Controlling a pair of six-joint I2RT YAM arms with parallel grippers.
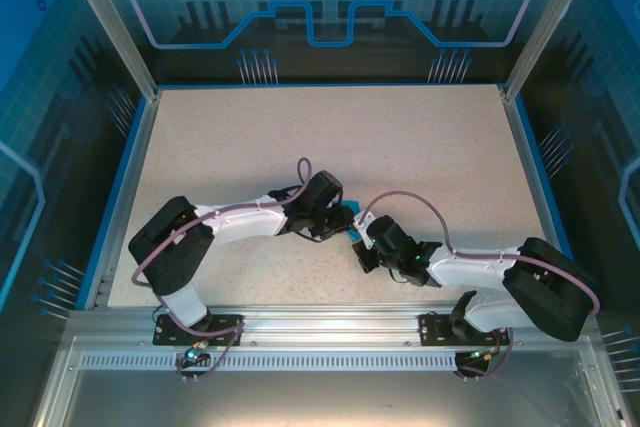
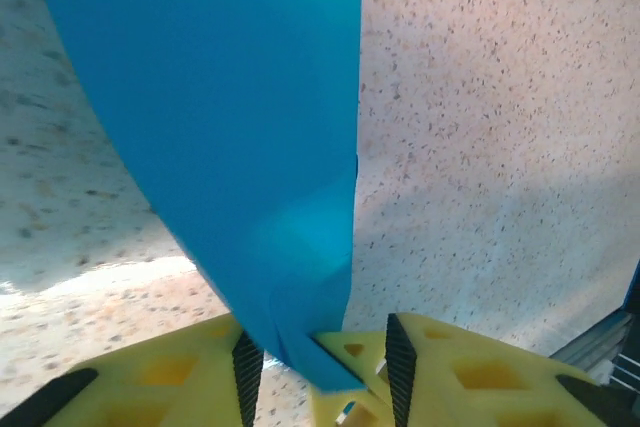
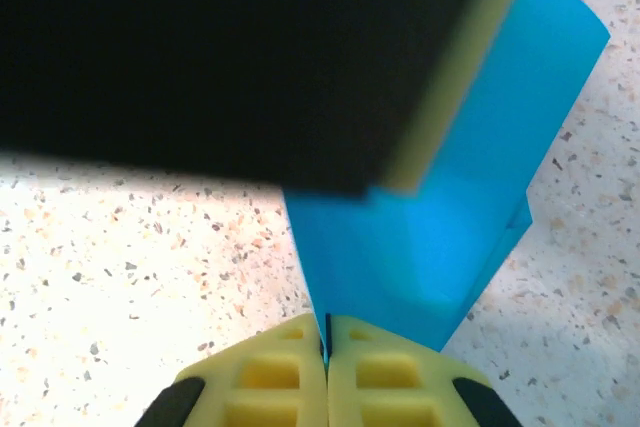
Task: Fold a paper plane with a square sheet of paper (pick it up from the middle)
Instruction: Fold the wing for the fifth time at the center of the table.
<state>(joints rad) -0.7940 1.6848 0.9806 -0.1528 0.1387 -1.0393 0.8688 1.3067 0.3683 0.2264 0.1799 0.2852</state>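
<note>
The sheet of paper (image 2: 230,127) is bright blue and folded into layers, and it is held up off the table. My right gripper (image 3: 327,347) is shut on its lower edge, and the paper (image 3: 450,247) rises away from the yellow fingers. My left gripper (image 2: 322,372) is open, its black pads standing on either side of the paper's lower end and of a right fingertip (image 2: 350,392). From above, the two grippers meet at the table's middle front, left gripper (image 1: 345,219) against right gripper (image 1: 362,243), with a sliver of the paper (image 1: 357,231) between them.
The speckled beige table (image 1: 330,137) stretches behind and beside the arms. Blue rails and metal posts border it. The left gripper's dark body (image 3: 250,67) hangs close over the right wrist camera. The aluminium base rail (image 1: 330,332) runs along the near edge.
</note>
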